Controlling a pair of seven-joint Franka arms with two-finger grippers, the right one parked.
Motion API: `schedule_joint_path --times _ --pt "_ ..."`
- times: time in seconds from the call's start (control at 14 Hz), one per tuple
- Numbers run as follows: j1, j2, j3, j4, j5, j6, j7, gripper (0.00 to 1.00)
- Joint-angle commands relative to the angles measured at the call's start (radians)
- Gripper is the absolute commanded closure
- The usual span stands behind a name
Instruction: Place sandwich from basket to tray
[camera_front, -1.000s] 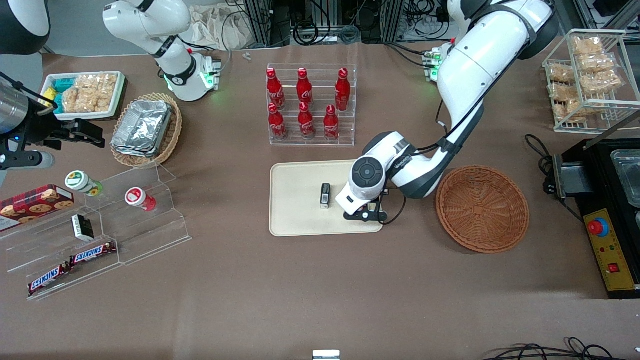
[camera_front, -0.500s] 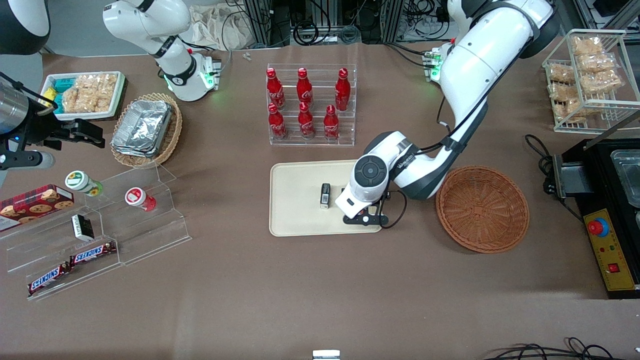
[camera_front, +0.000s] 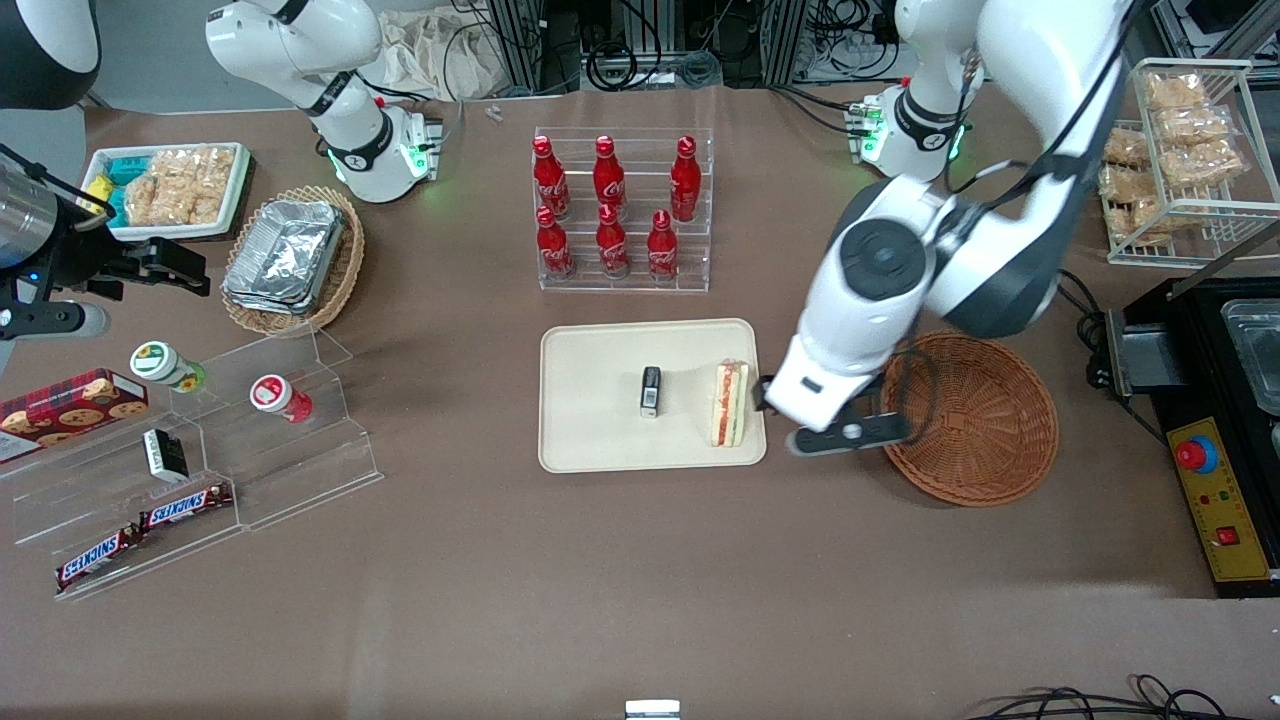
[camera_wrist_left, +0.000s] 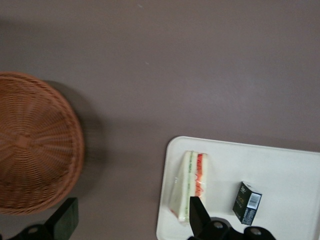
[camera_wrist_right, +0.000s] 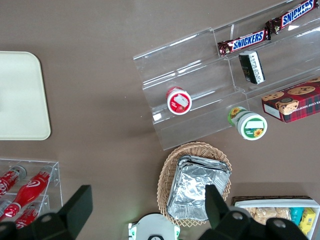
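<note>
The sandwich (camera_front: 729, 403) (camera_wrist_left: 190, 185), a wrapped wedge showing its red and green filling, lies on the cream tray (camera_front: 600, 425) (camera_wrist_left: 285, 170) at the edge nearest the basket. The reddish-brown wicker basket (camera_front: 965, 417) (camera_wrist_left: 35, 145) holds nothing. My gripper (camera_front: 800, 405) (camera_wrist_left: 131, 220) hangs well above the table over the gap between tray and basket. It is open wide, with nothing between its fingers; one fingertip (camera_wrist_left: 196, 212) shows over the sandwich's corner.
A small black box (camera_front: 651, 390) (camera_wrist_left: 247, 202) lies on the tray near its middle. A clear rack of red bottles (camera_front: 622, 210) stands farther from the front camera than the tray. A black machine (camera_front: 1220, 400) sits at the working arm's end.
The gripper was low over the tray, hiding the sandwich. It has since let go, risen and drawn back toward the basket, leaving the sandwich lying on the tray.
</note>
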Motion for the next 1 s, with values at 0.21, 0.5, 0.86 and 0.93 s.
schedule_joint_path --times 0.21,0.5,0.86,0.93 --pt "0.186 -0.172 0.004 -0.041 -0.133 -0.162 0.236 0.00" --pt "0.170 -0.247 0.240 -0.070 -0.233 -0.236 0.596 0.00" --pt "0.165 -0.249 0.371 -0.018 -0.217 -0.299 0.891 0.00" --pt "0.167 -0.239 0.371 0.006 -0.214 -0.305 0.914 0.00"
